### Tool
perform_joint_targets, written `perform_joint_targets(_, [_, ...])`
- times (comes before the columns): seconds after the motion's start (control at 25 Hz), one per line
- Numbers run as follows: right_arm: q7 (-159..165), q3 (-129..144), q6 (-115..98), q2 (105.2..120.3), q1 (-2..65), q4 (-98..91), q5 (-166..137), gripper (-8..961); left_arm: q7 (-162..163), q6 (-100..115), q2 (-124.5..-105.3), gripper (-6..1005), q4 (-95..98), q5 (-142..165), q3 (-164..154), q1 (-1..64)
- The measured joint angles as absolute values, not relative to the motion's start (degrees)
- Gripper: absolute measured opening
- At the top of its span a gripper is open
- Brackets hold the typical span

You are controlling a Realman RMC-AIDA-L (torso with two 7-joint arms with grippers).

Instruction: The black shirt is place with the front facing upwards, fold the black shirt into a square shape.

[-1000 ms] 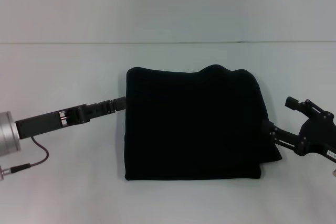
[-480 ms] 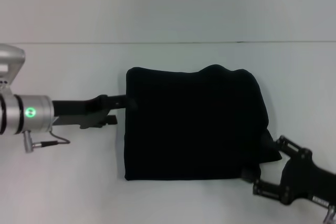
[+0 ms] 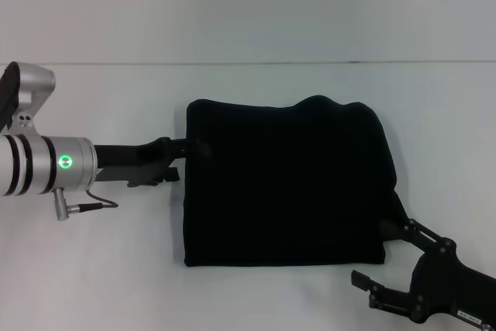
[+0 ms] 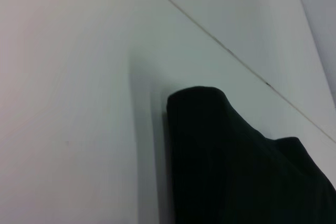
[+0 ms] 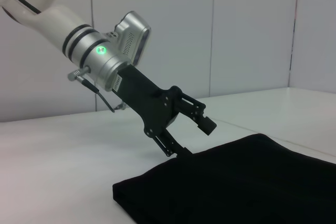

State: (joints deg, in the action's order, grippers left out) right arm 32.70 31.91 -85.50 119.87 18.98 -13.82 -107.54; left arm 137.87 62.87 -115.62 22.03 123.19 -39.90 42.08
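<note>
The black shirt (image 3: 287, 184) lies folded into a rough rectangle in the middle of the white table, with no lettering showing. It also appears in the left wrist view (image 4: 236, 171) and the right wrist view (image 5: 247, 182). My left gripper (image 3: 184, 160) is at the shirt's left edge and stands open. The right wrist view shows this left gripper (image 5: 197, 139) with one finger raised and the other down at the cloth's edge. My right gripper (image 3: 370, 252) is open at the shirt's near right corner, one finger against the right edge and one in front of the near edge.
The white table (image 3: 101, 269) spreads around the shirt on all sides. Its far edge meets a pale wall (image 3: 248, 13). A thin cable (image 3: 85, 205) hangs from my left wrist.
My right gripper swung from the shirt's right side down to its near right corner. My left arm pushed in to the right along the shirt's left edge.
</note>
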Motion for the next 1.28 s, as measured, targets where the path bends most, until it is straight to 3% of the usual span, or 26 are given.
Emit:
perform_joint_targets(1.04, [32.7,33.3,-85.2,119.86,19.5,-13.4,-107.7,931,137.4,58.4,-117.83,793,22.6,123.0,-43.4,42.9])
perform_joint_targets(1.28, [32.7,33.3,-85.2,119.88,19.5,-13.3,-107.7,930,137.3,58.4,-117.93,662,22.6,123.2,-43.5,43.3])
